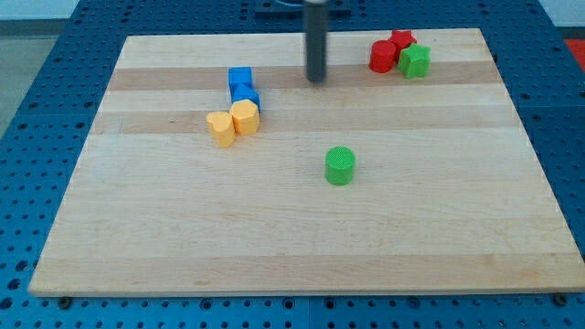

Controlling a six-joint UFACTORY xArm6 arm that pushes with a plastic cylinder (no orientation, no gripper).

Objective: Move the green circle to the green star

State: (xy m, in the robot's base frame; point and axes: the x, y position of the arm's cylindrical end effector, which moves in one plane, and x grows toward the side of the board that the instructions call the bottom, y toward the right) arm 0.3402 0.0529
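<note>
My tip (pixel 316 79) is the bottom end of a straight dark rod. It has no fingers, so it cannot open or close, and it holds nothing. Right now it touches no block.

Nearest to my tip, toward the view's left, are two blue blocks. One blue block (pixel 239 78) sits just above the other blue block (pixel 246 97), and they touch. I cannot tell their shapes for sure.

A bit lower than those are two yellow blocks, side by side and touching. The left yellow block (pixel 220 127) looks a bit like a heart. The right yellow block (pixel 245 117) looks like it has flat sides.

Toward the view's right of my tip is a little bunch of three. There is the red round block (pixel 383 56), a red block (pixel 401 39) behind it, and the green star (pixel 414 61) touching them.

The green circle (pixel 340 165) is well below my tip, toward the view's bottom and a little right. It stands alone.

I think the green circle is light, hard plastic with a bumpy top. It should slide easily on the smooth wooden board (pixel 274 238). It is round, so it may roll off to one side if pushed off-centre. I would push it on its lower left side, straight through the middle, toward the star.
</note>
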